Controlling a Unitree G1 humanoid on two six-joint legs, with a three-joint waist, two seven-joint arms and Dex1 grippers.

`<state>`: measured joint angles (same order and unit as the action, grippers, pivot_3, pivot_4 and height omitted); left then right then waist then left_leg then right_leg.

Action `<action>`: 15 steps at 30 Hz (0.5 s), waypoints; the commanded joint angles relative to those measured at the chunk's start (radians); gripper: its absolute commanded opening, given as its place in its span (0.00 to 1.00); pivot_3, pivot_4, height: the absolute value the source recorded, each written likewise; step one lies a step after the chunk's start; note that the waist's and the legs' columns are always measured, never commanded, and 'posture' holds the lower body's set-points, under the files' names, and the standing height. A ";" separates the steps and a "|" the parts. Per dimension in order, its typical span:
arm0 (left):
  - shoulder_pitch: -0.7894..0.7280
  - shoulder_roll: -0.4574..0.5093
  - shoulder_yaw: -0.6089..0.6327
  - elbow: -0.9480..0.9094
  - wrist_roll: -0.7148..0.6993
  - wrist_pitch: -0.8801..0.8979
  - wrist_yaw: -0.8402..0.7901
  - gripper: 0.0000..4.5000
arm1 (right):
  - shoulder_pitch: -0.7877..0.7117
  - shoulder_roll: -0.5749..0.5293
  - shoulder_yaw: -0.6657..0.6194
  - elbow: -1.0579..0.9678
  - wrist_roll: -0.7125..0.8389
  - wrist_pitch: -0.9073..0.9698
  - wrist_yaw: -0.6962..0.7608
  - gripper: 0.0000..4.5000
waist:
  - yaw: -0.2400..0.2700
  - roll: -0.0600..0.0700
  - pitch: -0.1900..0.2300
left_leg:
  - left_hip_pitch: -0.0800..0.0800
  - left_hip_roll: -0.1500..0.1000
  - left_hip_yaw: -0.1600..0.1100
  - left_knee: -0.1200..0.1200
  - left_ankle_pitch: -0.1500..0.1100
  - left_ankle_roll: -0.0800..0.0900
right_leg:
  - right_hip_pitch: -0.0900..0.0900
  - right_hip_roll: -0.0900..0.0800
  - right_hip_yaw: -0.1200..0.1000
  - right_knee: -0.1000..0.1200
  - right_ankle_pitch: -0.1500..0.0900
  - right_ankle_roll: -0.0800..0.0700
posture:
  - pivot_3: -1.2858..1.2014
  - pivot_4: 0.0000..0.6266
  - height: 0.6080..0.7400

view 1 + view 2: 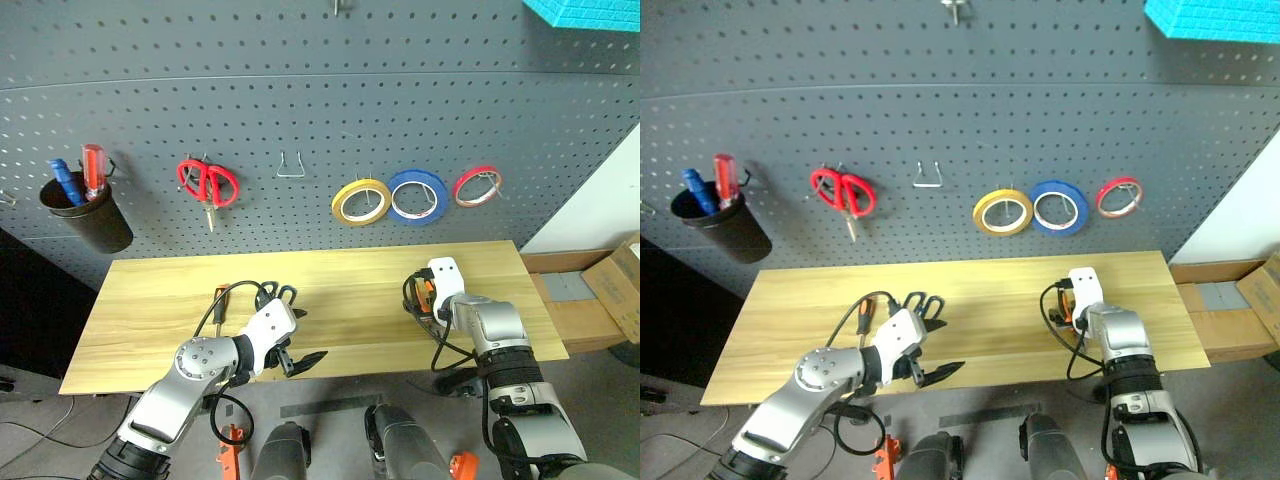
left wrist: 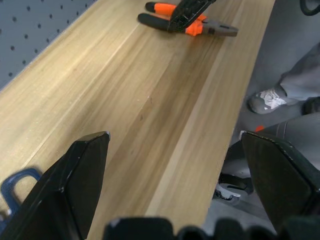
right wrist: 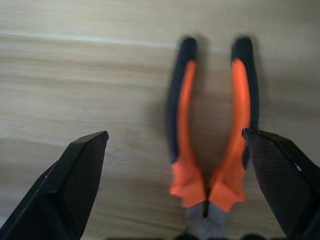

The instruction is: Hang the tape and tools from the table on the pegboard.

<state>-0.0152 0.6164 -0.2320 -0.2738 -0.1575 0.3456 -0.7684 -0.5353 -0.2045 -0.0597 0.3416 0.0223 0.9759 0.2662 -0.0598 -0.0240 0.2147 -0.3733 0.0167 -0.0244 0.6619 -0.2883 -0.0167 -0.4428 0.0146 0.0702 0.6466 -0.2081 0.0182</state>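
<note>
1. Two grippers sit low over the near part of the counter (image 1: 150,320). The left gripper (image 1: 297,352) is at the near edge, left of centre, fingers spread wide and grasping nothing.
2. Just behind the left gripper lie the scissors (image 1: 280,294) with dark handles, flat on the wood, partly hidden by the wrist.
3. Just left of the scissors lies the small screwdriver (image 1: 220,303) with its orange-and-black handle, its shaft running towards the near side.
4. On the right half of the counter, the right gripper (image 3: 180,200) hangs directly over the pliers (image 3: 210,145), released, its fingers (image 3: 75,185) standing wide on either side of them. The pliers lie flat on the wood with their orange-and-black handles spread apart, pointing away from the gripper; I cannot tell whether the fingers touch them.
5. Beyond the far edge rises the pegboard (image 1: 300,80). The yellow tape (image 1: 360,201) already hangs there, right of centre.
6. Touching its right side hangs a blue roll (image 1: 417,195), and right of that a red roll (image 1: 477,186).
7. Left of centre hang red-handled scissors (image 1: 208,183), with a bare metal hook (image 1: 291,165) between them and the tape.
8. At far left, a black cup (image 1: 88,222) on the board holds a red screwdriver (image 1: 93,170) and a blue screwdriver (image 1: 64,181).
</note>
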 commanded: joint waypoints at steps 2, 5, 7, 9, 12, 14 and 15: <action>0.044 -0.002 0.009 -0.095 -0.008 0.021 0.009 1.00 | 0.008 -0.023 0.024 0.047 -0.004 0.001 -0.004 0.99 | 0.001 0.001 0.006 | -0.003 0.000 -0.001 0.000 -0.004 0.002 | -0.001 -0.002 0.000 -0.002 -0.002 0.001 | 0.51 0.45 1.00; 0.069 0.001 0.016 -0.123 -0.006 0.039 0.018 1.00 | 0.008 -0.024 0.037 0.075 -0.001 0.001 -0.005 0.99 | 0.001 -0.003 0.015 | -0.005 -0.003 -0.002 0.001 -0.005 0.003 | -0.003 -0.005 0.000 -0.002 -0.003 0.002 | 0.52 0.46 1.00; 0.082 0.003 0.022 -0.137 -0.007 0.048 0.024 1.00 | -0.006 -0.025 0.048 0.108 -0.006 -0.020 -0.007 0.99 | 0.001 -0.005 0.022 | -0.004 -0.004 -0.002 0.002 -0.005 0.003 | -0.002 -0.006 0.000 -0.002 -0.003 0.003 | 0.52 0.47 1.00; 0.092 0.003 0.028 -0.152 -0.010 0.058 0.029 1.00 | -0.026 -0.024 0.053 0.140 -0.006 -0.036 -0.008 0.99 | 0.001 -0.008 0.030 | -0.001 -0.005 -0.001 0.003 -0.005 0.003 | 0.001 -0.006 -0.001 -0.003 -0.005 0.007 | 0.52 0.48 1.00; 0.098 0.003 0.031 -0.166 -0.011 0.070 0.035 1.00 | -0.062 -0.019 0.050 0.185 0.001 -0.051 -0.002 0.99 | 0.001 -0.011 0.040 | 0.005 -0.005 0.000 0.003 -0.004 0.004 | 0.005 -0.003 0.000 -0.002 -0.006 0.011 | 0.52 0.48 1.00; 0.096 0.001 0.030 -0.170 -0.013 0.076 0.039 1.00 | -0.086 -0.020 0.052 0.217 0.001 -0.069 0.001 0.86 | 0.000 -0.011 0.041 | 0.008 -0.004 0.000 0.003 -0.004 0.004 | 0.007 -0.001 0.001 -0.001 -0.006 0.011 | 0.53 0.48 1.00; 0.093 -0.001 0.030 -0.171 -0.014 0.079 0.041 1.00 | -0.098 -0.020 0.052 0.234 0.000 -0.077 0.003 0.80 | -0.001 -0.011 0.042 | 0.008 -0.003 0.000 0.003 -0.004 0.004 | 0.007 0.000 0.001 -0.001 -0.006 0.011 | 0.53 0.48 1.00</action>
<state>0.0774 0.6167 -0.2264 -0.4004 -0.1583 0.4243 -0.7306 -0.6326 -0.2297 -0.0134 0.5359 0.0154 0.9036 0.2567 -0.0605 -0.0352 0.2569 -0.3652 0.0139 -0.0239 0.6647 -0.2925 -0.0129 -0.4362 0.0150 0.0712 0.6457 -0.2142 0.0293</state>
